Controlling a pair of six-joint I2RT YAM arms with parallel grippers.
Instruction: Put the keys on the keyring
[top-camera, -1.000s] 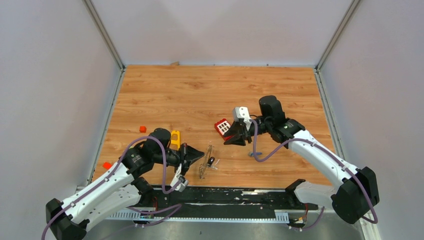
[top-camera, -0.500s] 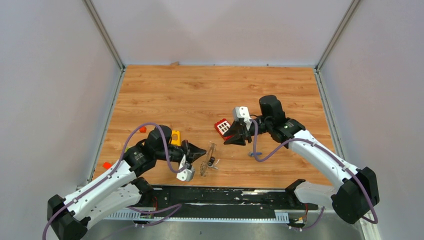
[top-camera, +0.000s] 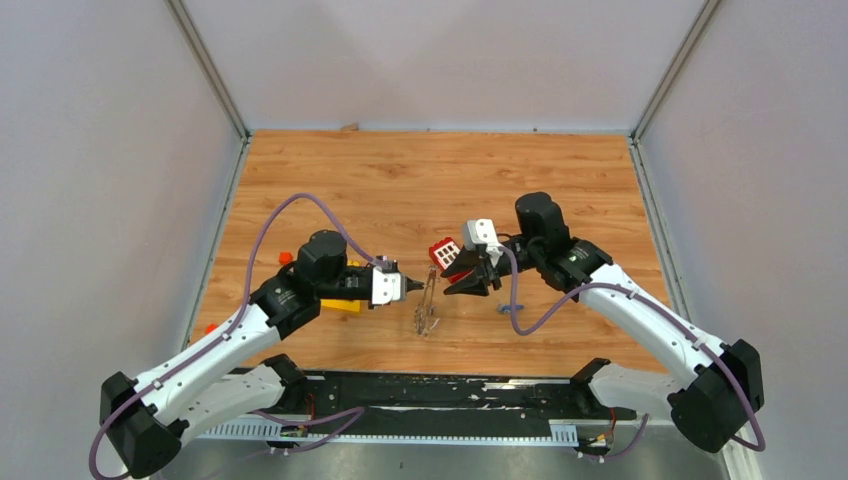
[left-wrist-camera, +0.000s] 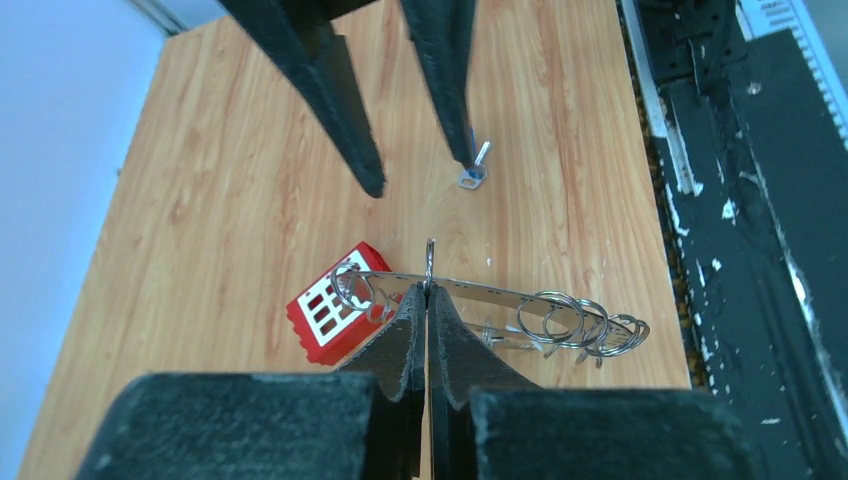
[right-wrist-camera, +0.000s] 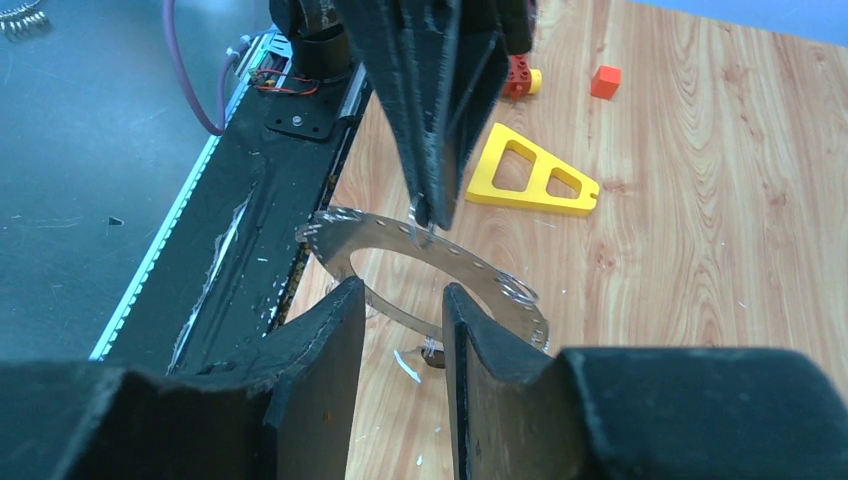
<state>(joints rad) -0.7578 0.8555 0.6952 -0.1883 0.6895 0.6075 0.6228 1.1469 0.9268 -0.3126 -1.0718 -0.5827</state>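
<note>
**Held on edge: keyring (left-wrist-camera: 490, 292)**

Left end effector (left-wrist-camera: 427, 300): clamped tight on the keyring rim, ring upright near red block (left-wrist-camera: 325, 315). Right end effector (top-camera: 452, 286): partly open, empty, facing the ring. Blue-headed key (left-wrist-camera: 472, 175): loose on worktop (top-camera: 400, 180).

We saw a silvery grey keyring (left-wrist-camera: 482, 289), a red block (left-wrist-camera: 325, 316) with white squares, a yellow frame (right-wrist-camera: 532, 184), and a brown wood-grained table (top-camera: 400, 190).

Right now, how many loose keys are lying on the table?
2. The blue key lies just past the right hand; the black key, partly hidden, sits beneath the keyring.
</note>
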